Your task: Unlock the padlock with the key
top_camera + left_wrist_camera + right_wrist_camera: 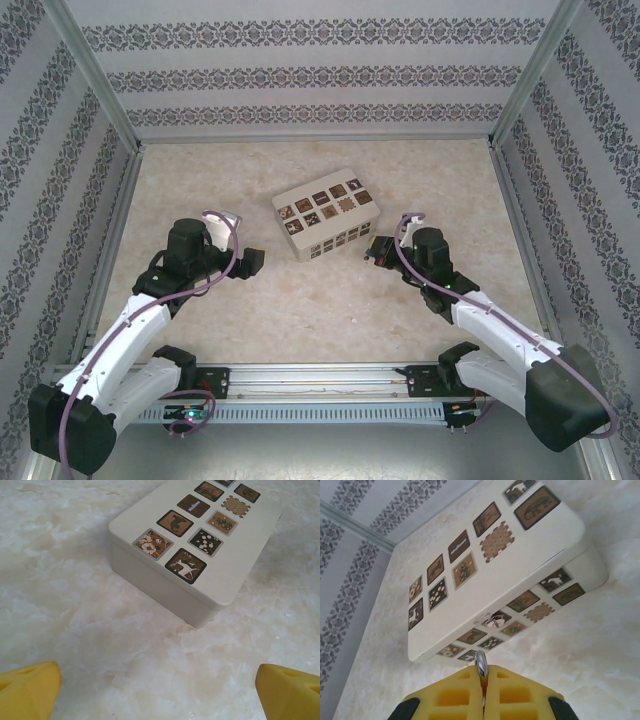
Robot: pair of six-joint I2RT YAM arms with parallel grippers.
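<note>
Right gripper (482, 674): in the right wrist view the two yellow fingers (455, 695) were pressed together with no gap between them. A small silver loop (480, 661) was pinched between their tips and stood out at 12 o'clock. It could not be determined whether this loop was the padlock's shackle or part of the key, since whatever it is attached to was hidden inside the grip.

Position relative to the hand: the loop pointed at the near side wall of the white box (485, 587). A small silvery fitting (492, 620) sat on that wall at about 1 o'clock from the loop, close by. Whether the loop touched the box could not be told.

In the top external view the right gripper (373, 250) sat well above the table (300, 310), just beside the box's right end. The box (327, 220) lay at about 10 o'clock from it.

Left gripper (255, 262): in the top view the box lay at about 2 o'clock from it, a short way apart. In the left wrist view the left gripper (160, 695) had its yellow fingertips (30, 687) spread fully wide at the frame's lower corners. Nothing was between them but bare table (60, 580). The box's near corner (200, 622) stood at 12 o'clock, untouched.
</note>
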